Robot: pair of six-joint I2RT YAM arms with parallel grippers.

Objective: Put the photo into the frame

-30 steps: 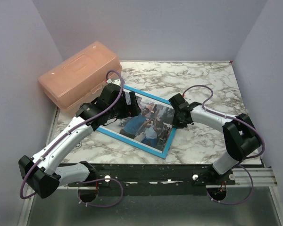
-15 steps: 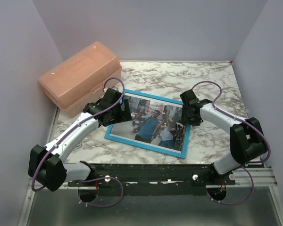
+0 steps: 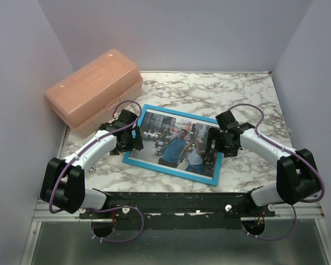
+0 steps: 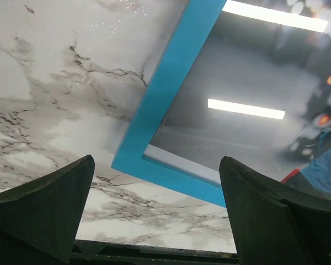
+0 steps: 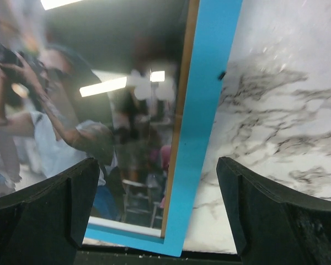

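1. The frame (image 3: pixel 171 172) lay flat, blue face up, on the marble table (image 3: pixel 209 91). I used it as my reference for all positions below.
2. The photo (image 3: pixel 176 143) sat inside the frame's border, picture side up. Ceiling lights reflected off its surface in both wrist views, so I judged it to be lying behind glazing.
3. The left gripper (image 3: pixel 133 138) hovered over the frame's left edge. Its fingers stood wide apart and nothing was between them.
4. The right gripper (image 3: pixel 212 144) hovered over the frame's right edge. Its fingers were likewise spread wide and empty, and neither gripper gripped the frame.
5. In my judgement, the task was essentially done, since the print filled the opening and the frame faced upward.
6. A thin pale strip showed along the inner edge at the frame's near-left corner, and a brownish sliver ran along the inner right edge. I could not tell whether these were gaps, the print's margin or the frame's own rebate.
7. I could not see the frame's underside, so I could not tell whether any backing was fitted.
8. What I judged to be left was to draw both arms clear of the frame.
9. A translucent peach storage box (image 3: pixel 94 91) stood beyond the frame's far-left corner with its lid shut. I could not make out any contents.
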